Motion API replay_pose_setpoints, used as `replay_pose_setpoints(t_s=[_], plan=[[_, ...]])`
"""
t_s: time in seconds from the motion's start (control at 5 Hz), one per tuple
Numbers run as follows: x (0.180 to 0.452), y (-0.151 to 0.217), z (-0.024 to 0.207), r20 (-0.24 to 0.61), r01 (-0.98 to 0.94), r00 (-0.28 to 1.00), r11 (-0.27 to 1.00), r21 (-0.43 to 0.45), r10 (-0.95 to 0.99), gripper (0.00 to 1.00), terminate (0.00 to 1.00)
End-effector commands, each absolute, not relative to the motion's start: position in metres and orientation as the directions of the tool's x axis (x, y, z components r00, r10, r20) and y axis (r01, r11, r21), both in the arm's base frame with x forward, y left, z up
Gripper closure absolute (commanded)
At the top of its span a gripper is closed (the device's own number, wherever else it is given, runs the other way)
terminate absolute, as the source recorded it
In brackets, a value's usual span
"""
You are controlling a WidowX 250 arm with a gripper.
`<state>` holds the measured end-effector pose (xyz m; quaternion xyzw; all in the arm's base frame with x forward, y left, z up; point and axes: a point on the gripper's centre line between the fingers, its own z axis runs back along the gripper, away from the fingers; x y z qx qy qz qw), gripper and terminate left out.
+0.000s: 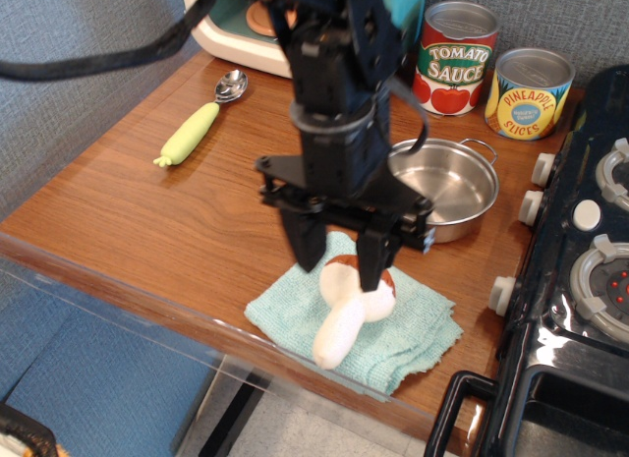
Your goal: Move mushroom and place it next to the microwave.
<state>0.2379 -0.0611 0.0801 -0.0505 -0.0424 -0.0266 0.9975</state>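
on the teal cloth (413, 341), the mushroom (346, 310) is below the spread, unclenched fingers of the gripper (339, 270).

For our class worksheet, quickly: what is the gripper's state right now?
Gripper: open, fingers above the mushroom on the cloth, not yet holding it.

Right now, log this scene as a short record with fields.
mushroom: lying on the teal cloth, stem toward the table's front edge
pincer: open, both fingers above the mushroom cap
microwave: back left, partly hidden by the arm
spoon: left, apart from the cloth
pot: empty, behind the cloth
cans: tomato sauce, pineapple slices
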Motion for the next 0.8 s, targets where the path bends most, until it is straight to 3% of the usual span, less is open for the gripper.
replay_pose_setpoints(t_s=[0.0,0.2,0.4,0.6], plan=[[0.233,-0.047,0.043,-0.002,0.019,1.000,0.999,-0.035,-0.019,0.00,0.00],[0.232,-0.045,0.028,-0.035,0.024,0.999,1.000,-0.012,-0.024,0.00,0.00],[0.231,-0.050,0.024,-0.040,0.053,0.998,0.998,-0.014,-0.054,1.00,0.00],[0.231,-0.054,0.036,-0.007,0.052,0.999,0.998,-0.022,-0.052,1.00,0.00]])
